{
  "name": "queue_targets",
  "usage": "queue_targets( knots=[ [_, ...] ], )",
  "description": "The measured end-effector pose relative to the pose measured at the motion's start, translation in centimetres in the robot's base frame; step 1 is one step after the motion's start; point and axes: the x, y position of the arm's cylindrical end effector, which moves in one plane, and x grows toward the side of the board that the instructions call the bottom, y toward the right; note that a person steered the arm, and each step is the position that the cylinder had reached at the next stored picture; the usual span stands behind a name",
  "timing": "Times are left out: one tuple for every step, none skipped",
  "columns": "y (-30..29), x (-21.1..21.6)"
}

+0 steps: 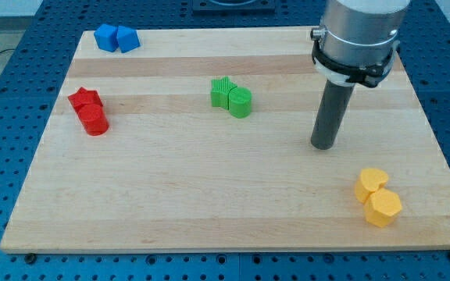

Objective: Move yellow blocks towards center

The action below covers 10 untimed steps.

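Two yellow blocks lie touching at the view's bottom right: a heart-like yellow block and a yellow hexagon just below it. My tip stands on the board above and to the left of them, apart from them by a clear gap. It touches no block.
Two green blocks, a star and a rounded one, sit together near the top middle. Two red blocks lie at the left. Two blue blocks lie at the top left corner. The wooden board ends close to the yellow blocks.
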Motion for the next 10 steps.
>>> queue_targets(
  knots=[
    [0.4, -0.6],
    [5.1, -0.6],
    [10.7, 1.0],
    [12.6, 5.8],
    [12.2, 11.0],
    [8.4, 14.2],
    [0.1, 13.3],
    [-4.8, 10.5],
    [-4.5, 12.5],
    [-2.9, 14.7]
  ],
)
